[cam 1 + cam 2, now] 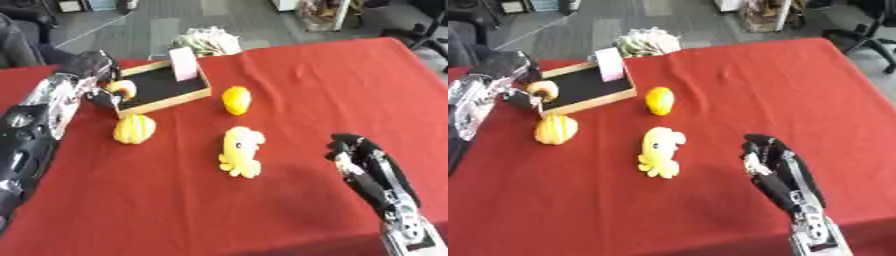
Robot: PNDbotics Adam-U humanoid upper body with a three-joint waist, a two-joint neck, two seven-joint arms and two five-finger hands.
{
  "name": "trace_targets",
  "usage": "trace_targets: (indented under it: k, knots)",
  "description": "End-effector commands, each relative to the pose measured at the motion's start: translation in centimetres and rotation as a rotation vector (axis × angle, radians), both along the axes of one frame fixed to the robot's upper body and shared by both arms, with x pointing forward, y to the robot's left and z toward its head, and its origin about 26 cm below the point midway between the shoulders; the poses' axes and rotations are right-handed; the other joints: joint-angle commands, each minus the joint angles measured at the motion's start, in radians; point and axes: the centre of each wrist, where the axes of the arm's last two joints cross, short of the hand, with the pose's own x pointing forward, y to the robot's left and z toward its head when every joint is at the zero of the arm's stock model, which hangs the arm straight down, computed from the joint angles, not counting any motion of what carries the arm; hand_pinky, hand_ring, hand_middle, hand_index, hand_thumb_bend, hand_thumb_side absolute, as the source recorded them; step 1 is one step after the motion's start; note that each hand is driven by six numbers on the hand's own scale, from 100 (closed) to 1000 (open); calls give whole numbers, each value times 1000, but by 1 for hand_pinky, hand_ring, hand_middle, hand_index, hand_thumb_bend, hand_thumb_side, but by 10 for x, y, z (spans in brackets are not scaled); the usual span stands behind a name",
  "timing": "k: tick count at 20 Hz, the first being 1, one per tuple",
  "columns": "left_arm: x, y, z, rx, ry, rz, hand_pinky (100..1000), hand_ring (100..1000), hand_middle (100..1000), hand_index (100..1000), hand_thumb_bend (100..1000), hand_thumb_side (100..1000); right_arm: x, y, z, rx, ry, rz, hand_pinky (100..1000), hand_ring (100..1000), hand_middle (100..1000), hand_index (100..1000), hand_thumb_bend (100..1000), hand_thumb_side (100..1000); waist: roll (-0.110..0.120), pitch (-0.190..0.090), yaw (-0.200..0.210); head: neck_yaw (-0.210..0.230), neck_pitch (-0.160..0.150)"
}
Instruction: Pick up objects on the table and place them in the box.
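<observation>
1. The left hand (pixel 96 67) is at the near-left corner of the box (pixel 166 102), at about ten o'clock in the left eye view. Its fingers are curled round a small round orange-and-white object (pixel 121 89), held just over the box's left rim.

2. The box is a shallow wooden tray with a dark floor. A pale pink card (pixel 184 64) stands upright at its far edge. The round object is not yet inside; it hangs at the rim, and whether it touches the wood I cannot tell.

3. The move now turns on this: the dark floor lies toward three o'clock from the left fingers, just beside them. A short carry that way, then letting go, looks like all that is needed.

4. Three things wait on the red desk (pixel 332 85): a yellow striped ball (pixel 134 129) at six o'clock from the box, an oval yellow fruit (pixel 236 100) just off its right corner, and a yellow plush toy (pixel 241 151) near the middle, its long axis running twelve to six.

5. The right hand (pixel 372 172) rests idle at about four o'clock, fingers relaxed and pointing up, holding nothing. It is nearer the plush toy; the left hand is nearer the striped ball.
</observation>
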Motion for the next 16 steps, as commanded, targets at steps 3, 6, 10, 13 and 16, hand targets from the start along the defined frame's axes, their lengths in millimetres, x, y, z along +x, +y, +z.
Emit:
trace_targets:
  k: [3,6,10,13,16]
  knots:
    - [3,6,8,3,-69,56,790,688,681,817,646,193,2,0,6,4,-22,6,719,621,620,748,100,414,1,3,-3,2,-11]
    - [2,5,15,-49,-84,16,784,668,663,803,664,210,2,0,6,6,-23,1,719,621,620,748,100,414,1,3,-3,-1,-10]
    - [-8,7,47,-132,-26,-175,761,592,573,726,554,101,3,-3,7,1,-25,-12,719,621,619,748,100,414,7,3,8,-11,-9]
    - [-20,10,65,-95,161,-333,763,609,585,724,475,100,2,-5,6,-5,-22,-20,719,620,618,747,100,416,14,1,15,-18,-5]
    - [-30,9,74,-22,345,-403,766,613,588,727,449,100,2,-6,5,-9,-20,-25,719,619,618,747,100,416,18,-1,20,-23,-2]
